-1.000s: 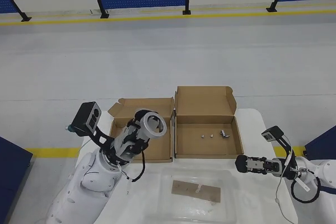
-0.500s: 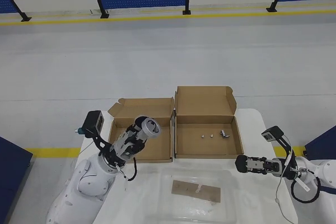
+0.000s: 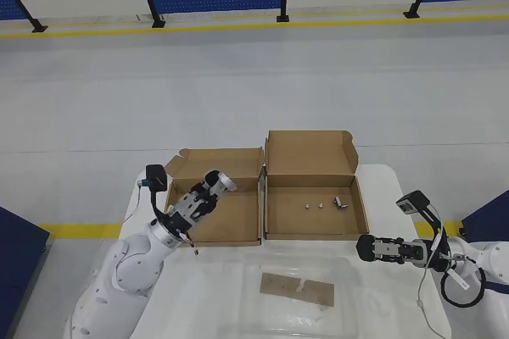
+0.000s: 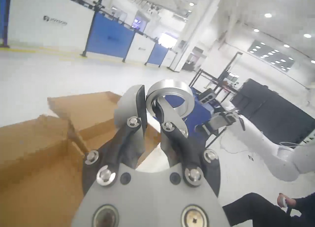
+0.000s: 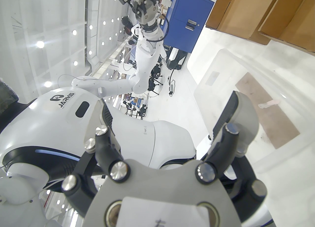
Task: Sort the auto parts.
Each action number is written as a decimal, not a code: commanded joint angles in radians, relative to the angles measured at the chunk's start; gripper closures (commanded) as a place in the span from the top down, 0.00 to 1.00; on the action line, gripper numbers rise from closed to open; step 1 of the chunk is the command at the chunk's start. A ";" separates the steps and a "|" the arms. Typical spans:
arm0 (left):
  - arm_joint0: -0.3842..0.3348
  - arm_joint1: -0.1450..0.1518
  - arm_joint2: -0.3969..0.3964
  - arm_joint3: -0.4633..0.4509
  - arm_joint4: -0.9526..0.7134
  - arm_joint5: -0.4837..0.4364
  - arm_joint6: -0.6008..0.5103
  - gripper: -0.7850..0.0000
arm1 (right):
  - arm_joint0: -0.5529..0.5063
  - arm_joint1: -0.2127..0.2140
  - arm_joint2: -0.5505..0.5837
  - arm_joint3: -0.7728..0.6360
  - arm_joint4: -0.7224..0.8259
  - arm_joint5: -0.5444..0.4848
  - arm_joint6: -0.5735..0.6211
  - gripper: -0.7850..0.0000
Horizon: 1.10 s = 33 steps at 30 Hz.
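My left gripper [image 3: 210, 191] is shut on a shiny metal ring [image 3: 224, 181], held above the left cardboard box [image 3: 237, 222]. In the left wrist view the ring [image 4: 169, 97] sits clamped by its rim between the two fingers [image 4: 140, 105], with the box [image 4: 49, 139] below. The right cardboard box [image 3: 280, 222] holds three small metal parts [image 3: 321, 204]. My right gripper [image 3: 366, 248] stands open and empty at the table's right edge, beside a clear plastic bin [image 3: 339, 318]. Its two visible fingers hang over that bin [image 5: 216, 72].
A flat brown cardboard piece [image 3: 297, 289] lies in the clear bin, with a small pale part on it. Both boxes have their flaps standing up at the far side. A blue cabinet [image 3: 8, 254] stands off the table's left side.
My left arm has dropped and swung away with the ring, which now sits lower over the left box. The right arm has not moved.
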<state>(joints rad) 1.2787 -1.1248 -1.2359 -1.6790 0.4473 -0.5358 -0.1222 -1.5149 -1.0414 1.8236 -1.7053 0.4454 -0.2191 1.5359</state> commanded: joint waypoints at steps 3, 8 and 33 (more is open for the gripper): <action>-0.012 -0.004 0.002 0.029 -0.025 0.032 0.000 0.00 | 0.000 0.000 0.000 0.000 0.000 0.000 0.000 1.00; -0.012 -0.004 0.002 0.029 -0.025 0.032 0.000 0.00 | 0.000 0.000 0.000 0.000 0.000 0.000 0.000 1.00; -0.192 -0.031 0.052 0.118 -0.098 0.649 -0.320 0.00 | 0.000 0.000 0.000 0.000 0.000 0.000 0.000 1.00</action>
<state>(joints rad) 1.1053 -1.1543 -1.1925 -1.5637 0.3349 0.0691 -0.4143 -1.5149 -1.0414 1.8236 -1.7053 0.4454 -0.2191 1.5359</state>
